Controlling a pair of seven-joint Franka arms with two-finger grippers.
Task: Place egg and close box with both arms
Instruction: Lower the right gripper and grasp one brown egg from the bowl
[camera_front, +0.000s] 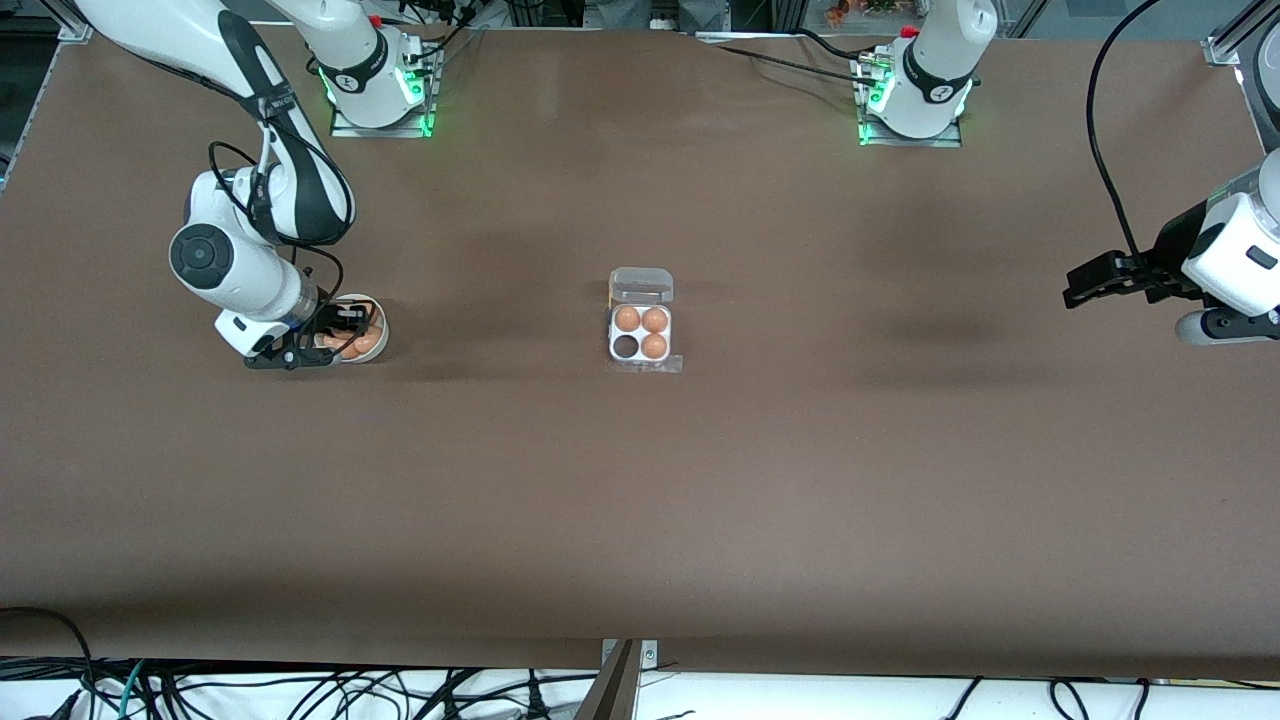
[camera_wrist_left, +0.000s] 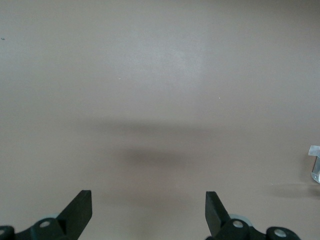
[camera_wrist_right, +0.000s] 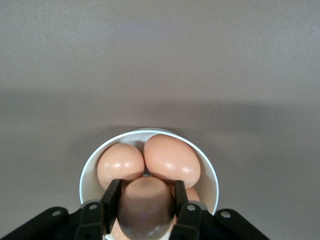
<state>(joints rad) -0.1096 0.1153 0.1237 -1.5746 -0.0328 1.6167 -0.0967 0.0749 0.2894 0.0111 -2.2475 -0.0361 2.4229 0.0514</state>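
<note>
The right end effector (camera_wrist_right: 146, 200) is down in the white bowl (camera_front: 378, 345) on the right arm's side of the tabletop, its fingers clamped on one egg (camera_wrist_right: 145, 207) among the others. To do this well it should lift straight up, slowly, so the neighbour eggs do not roll. The box (camera_front: 641, 332) sits in the tabletop's middle, lid open, three cells filled, one empty. The left end effector (camera_wrist_left: 149, 210) waits with fingers apart above the tabletop on its own side
</note>
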